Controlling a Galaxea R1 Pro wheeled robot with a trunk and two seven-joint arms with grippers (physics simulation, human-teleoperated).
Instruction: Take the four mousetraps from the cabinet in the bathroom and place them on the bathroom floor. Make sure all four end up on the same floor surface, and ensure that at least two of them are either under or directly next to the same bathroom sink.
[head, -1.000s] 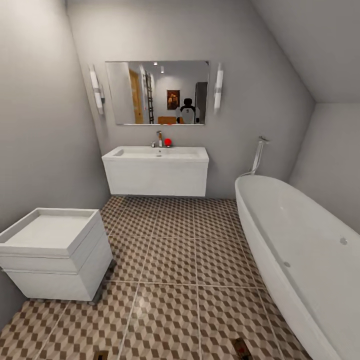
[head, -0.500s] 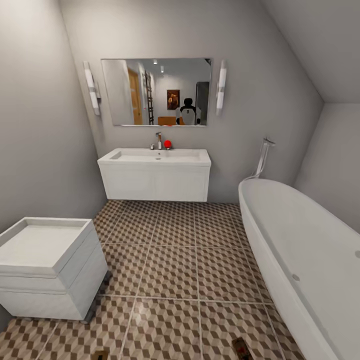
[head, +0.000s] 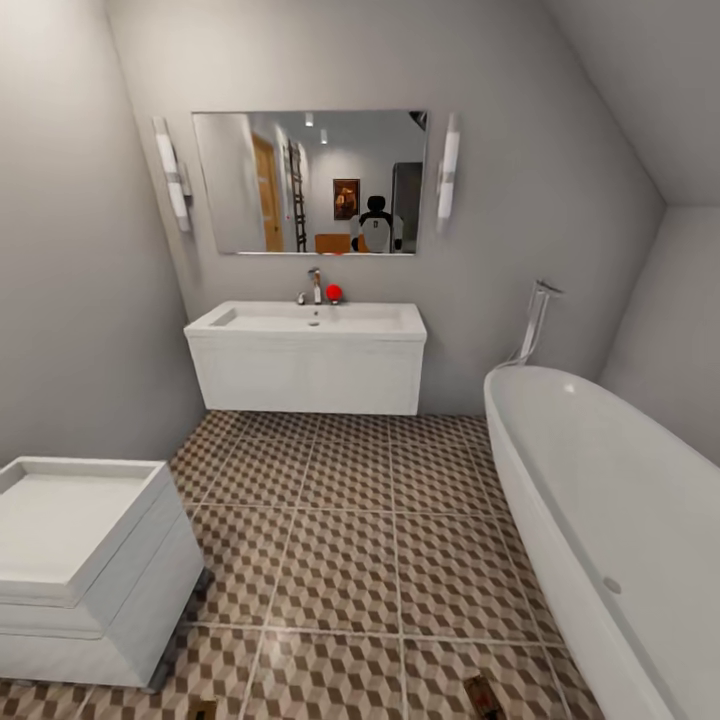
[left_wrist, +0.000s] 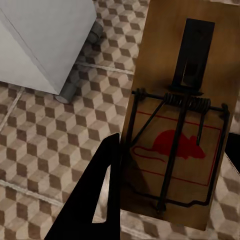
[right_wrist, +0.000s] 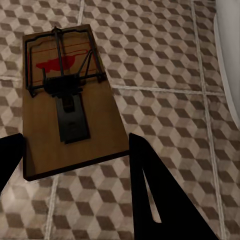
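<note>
Left wrist view: left gripper (left_wrist: 145, 192) points down at the bathroom floor (left_wrist: 45, 130). One dark finger (left_wrist: 97, 200) lies against the edge of a mousetrap (left_wrist: 182, 115); the other finger sits at the frame edge, barely visible. The trap fills the space between them and sits above the tiles, so the claw is clamped on it. Board tan-brown, red mouse print, dark spring and bar facing the camera. A white block on short grey feet, the cabinet (left_wrist: 45, 40), stands on the tiles just past the trap.

Right wrist view: right gripper (right_wrist: 75, 165) also angled down over the tiles. Second mousetrap (right_wrist: 70, 100) held flat between the two dark fingers (right_wrist: 155, 195), one on each side of the near end of the board. Claw closed on it. White curved edge of the bathtub (right_wrist: 229, 60) shows beside the floor.

Head view: small dark-and-tan tips at the bottom edge, one at the left (head: 203, 710) and one at the right (head: 487, 697); too small to identify. Cabinet near left, bathtub along the right. Farther back, the sink (head: 310, 320) on its white wall-hung vanity against the far wall, chrome faucet (head: 316, 284) with a small red object (head: 334, 292) beside it. Mirror (head: 310, 182) above, flanked by two wall lights.
</note>
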